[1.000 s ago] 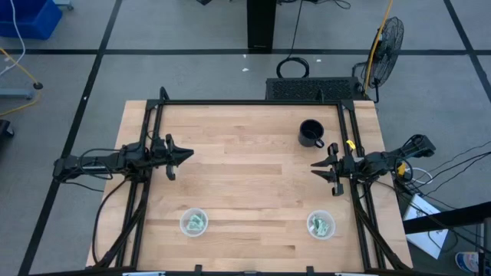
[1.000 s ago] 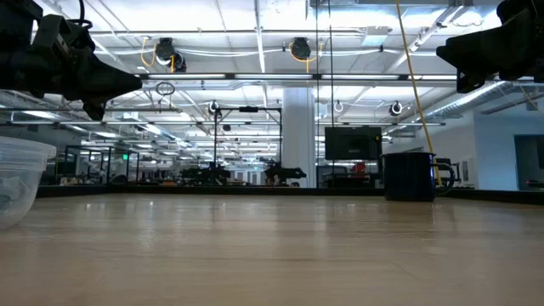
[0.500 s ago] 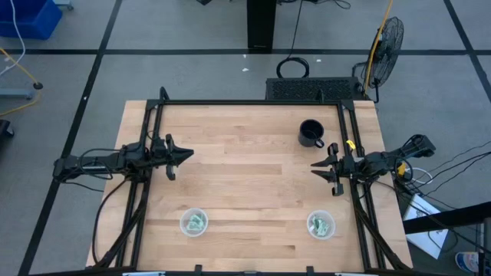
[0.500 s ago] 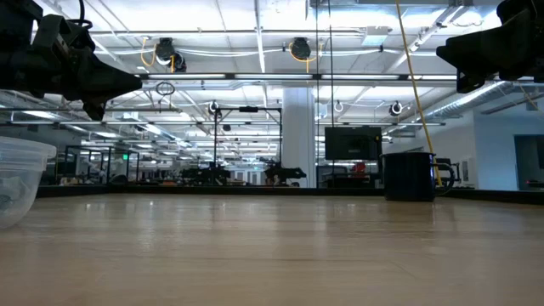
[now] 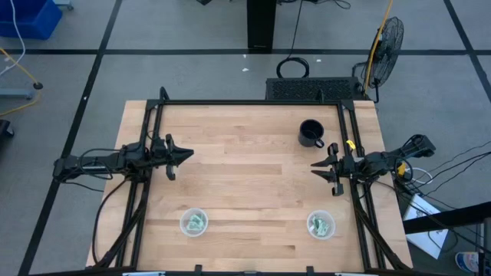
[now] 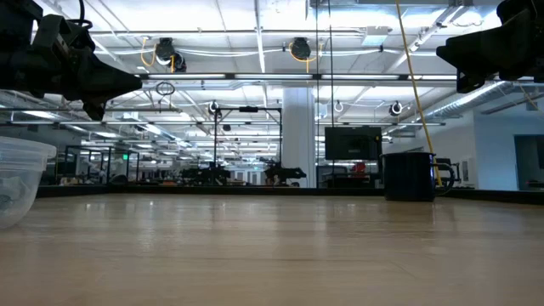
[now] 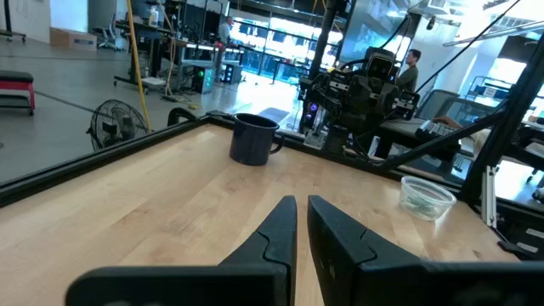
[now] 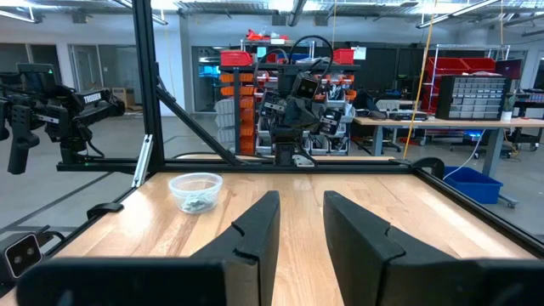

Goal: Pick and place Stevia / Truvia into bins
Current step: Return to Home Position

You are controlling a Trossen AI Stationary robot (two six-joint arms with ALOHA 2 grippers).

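Note:
Two clear round bins stand near the table's near edge, the left bin (image 5: 193, 222) and the right bin (image 5: 321, 225). Each holds green and white Stevia packets, in the left bin (image 5: 196, 223) and in the right bin (image 5: 322, 226). No packets show loose on the table. My left gripper (image 5: 190, 154) hovers above the table's left side, shut and empty; in its wrist view (image 7: 302, 208) it points level toward the right arm. My right gripper (image 5: 313, 165) hovers above the right side, empty, its fingers a little apart (image 8: 301, 204), pointing level toward the left arm.
A black mug (image 5: 311, 133) with a handle stands at the far right of the table; it also shows in the low view (image 6: 410, 176). A black frame (image 5: 253, 102) runs along the table's far and side edges. Bare wood lies between the two grippers.

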